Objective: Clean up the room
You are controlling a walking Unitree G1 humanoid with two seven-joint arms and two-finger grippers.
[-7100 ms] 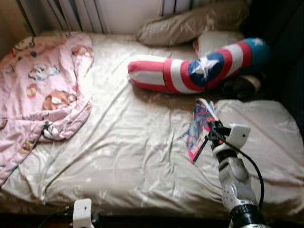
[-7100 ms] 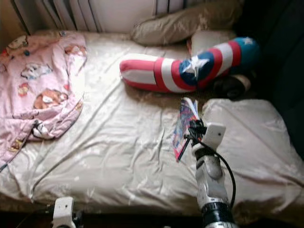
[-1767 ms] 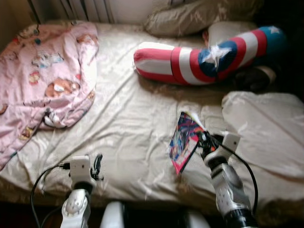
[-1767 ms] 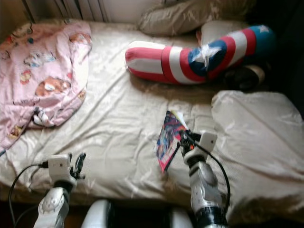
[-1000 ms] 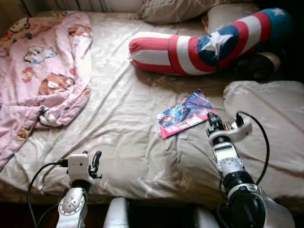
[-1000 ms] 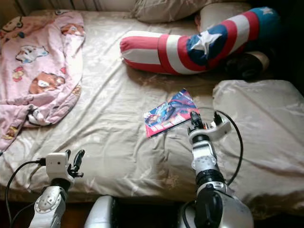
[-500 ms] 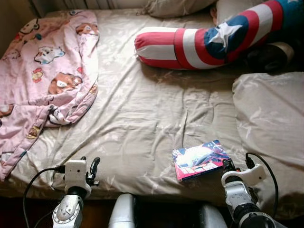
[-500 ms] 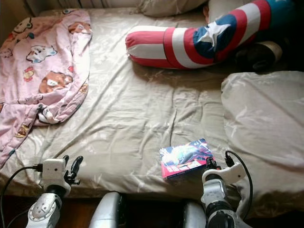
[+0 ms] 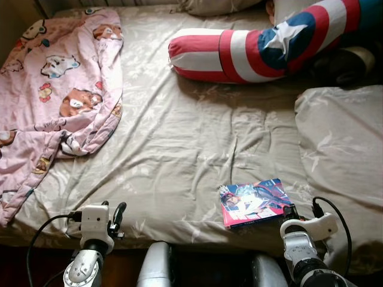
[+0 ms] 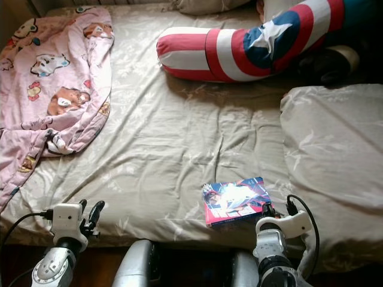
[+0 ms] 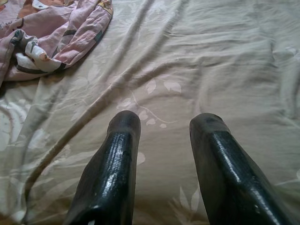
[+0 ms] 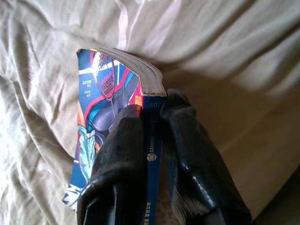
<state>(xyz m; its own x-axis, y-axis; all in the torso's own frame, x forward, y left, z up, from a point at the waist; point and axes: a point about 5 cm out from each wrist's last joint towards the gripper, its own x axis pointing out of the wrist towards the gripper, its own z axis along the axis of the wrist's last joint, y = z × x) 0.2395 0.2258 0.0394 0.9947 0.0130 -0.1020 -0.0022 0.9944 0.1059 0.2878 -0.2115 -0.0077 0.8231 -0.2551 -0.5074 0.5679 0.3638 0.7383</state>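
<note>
Grip first: your right gripper (image 12: 152, 115) is clamped on the book (image 12: 110, 117), one finger (image 12: 119, 150) on the cover side and the other against the far side, with the spine running between them. The book sits at the near edge of the bed (image 9: 179, 137), low on your right, and from the head camera it looks to be held about level, cover up (image 9: 254, 202).

Expect it to be light and fairly floppy; it looks like a thin paperback with a glossy cover, and the page block fans a little at the free corner. Glossy stock can slide under the pads, so I would judge the spine the best place to hold, since it is the stiffest line and keeps the pages from splaying. Held by one end, the far end may droop.

The cover shows bright blue, red and pink comic-style art. Small print runs along the blue spine between the fingers, and "05" can be made out near its end; the rest is too fine to read reliably.

Your left gripper (image 11: 164, 124) hangs with fingers parted and nothing between them, over the sheet near the bed's edge. Further out lie a pink blanket (image 9: 54, 89) on your left and a striped bolster (image 9: 251, 51) at the head.
</note>
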